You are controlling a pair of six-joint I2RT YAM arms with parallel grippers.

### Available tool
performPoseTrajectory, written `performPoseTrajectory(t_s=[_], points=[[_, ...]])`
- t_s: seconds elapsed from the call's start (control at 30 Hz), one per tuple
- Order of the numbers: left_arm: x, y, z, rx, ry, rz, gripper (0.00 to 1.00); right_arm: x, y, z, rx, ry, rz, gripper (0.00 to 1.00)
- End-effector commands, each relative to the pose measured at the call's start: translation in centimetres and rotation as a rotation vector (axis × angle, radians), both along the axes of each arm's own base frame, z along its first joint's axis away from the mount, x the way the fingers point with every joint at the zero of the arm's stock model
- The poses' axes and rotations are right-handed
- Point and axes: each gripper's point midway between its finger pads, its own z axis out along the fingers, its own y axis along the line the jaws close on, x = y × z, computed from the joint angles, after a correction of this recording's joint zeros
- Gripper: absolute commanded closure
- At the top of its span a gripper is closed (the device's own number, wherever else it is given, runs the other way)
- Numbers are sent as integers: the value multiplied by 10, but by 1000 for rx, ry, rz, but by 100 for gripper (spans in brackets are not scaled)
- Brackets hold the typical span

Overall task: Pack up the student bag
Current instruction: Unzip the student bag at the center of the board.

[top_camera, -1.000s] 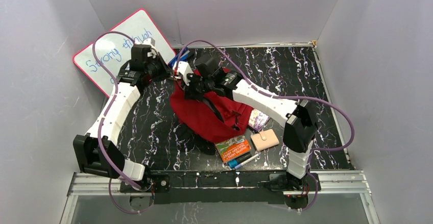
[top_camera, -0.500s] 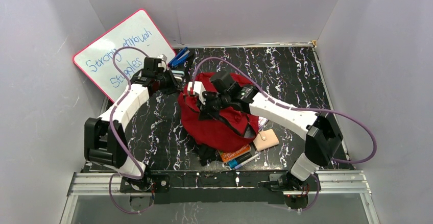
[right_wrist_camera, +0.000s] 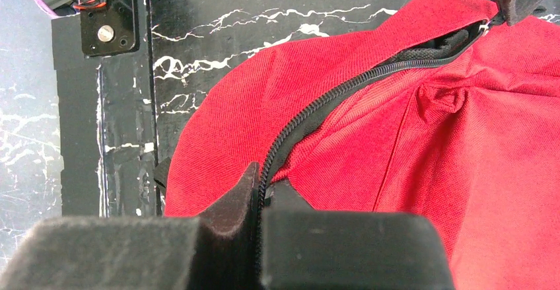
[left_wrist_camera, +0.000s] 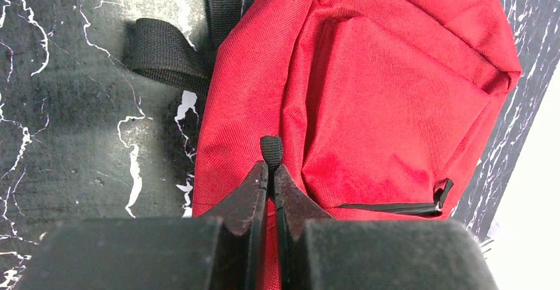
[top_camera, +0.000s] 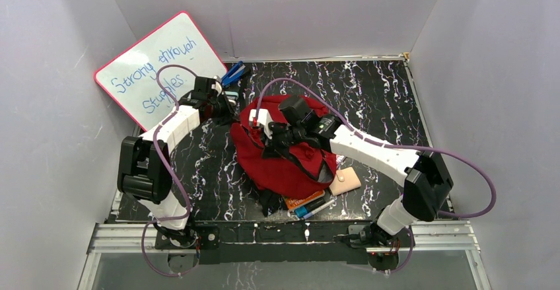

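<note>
**Thin grips could slip**

Nearest, at 5 o'clock, an orange book [top_camera: 302, 201] and beige wallet [top_camera: 345, 181] crowd the student bag [top_camera: 280, 164], which sits mid-table [top_camera: 389, 105]. The right pincer [right_wrist_camera: 261, 179] is clamped on its zipper [right_wrist_camera: 330, 98], and the left pincer [left_wrist_camera: 269, 169] on a black tab [left_wrist_camera: 271, 148] at 10 o'clock. Opposed pulls may slip either grip or sweep those items.

Left arm [top_camera: 175, 123]: white moulded shells, black joint housings, lilac cable [top_camera: 173, 179] looped from base to wrist.
Right arm [top_camera: 373, 152]: same white shells, bulky black elbow block [top_camera: 429, 185], second lilac cable [top_camera: 487, 191] arcing out to the right.
Bases: black mounts [top_camera: 360, 236] on the silver aluminium rail [top_camera: 462, 237] at the near edge.
Left gripper [left_wrist_camera: 269, 169] and right gripper [right_wrist_camera: 261, 185]: matte black, wedge-shaped fingers [left_wrist_camera: 244, 201] on broad black bodies with a grainy finish.
</note>
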Motion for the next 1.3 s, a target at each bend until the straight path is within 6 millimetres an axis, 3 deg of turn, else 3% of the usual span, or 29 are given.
performPoseTrajectory(t_s=[0.0,0.13,0.3,0.47,0.67,0.8,0.9,1.0,1.17,1.27], points=[[38,38,13,137,-134,134,100,-41,-10,19,37,92,106,100],[33,50,6,196,-92,167,100,-42,-12,23,48,79,98,100],[17,69,-2,264,-42,240,100,-27,-18,26,64,3,1,100],[-1,81,-9,288,-18,274,100,-17,-26,43,132,-84,-89,100],[5,94,-10,295,-9,293,100,-23,-36,49,134,-95,-85,100],[15,84,0,237,-45,255,100,-29,-36,44,124,-65,-61,100],[21,68,22,158,-116,196,77,-30,-34,35,105,-29,-64,71],[22,60,49,119,-190,153,61,-28,-30,32,112,-5,-91,55],[15,50,85,82,-283,77,50,-15,-30,35,114,-10,-180,32],[7,43,95,61,-305,27,49,-1,-38,36,76,-28,-283,29]])
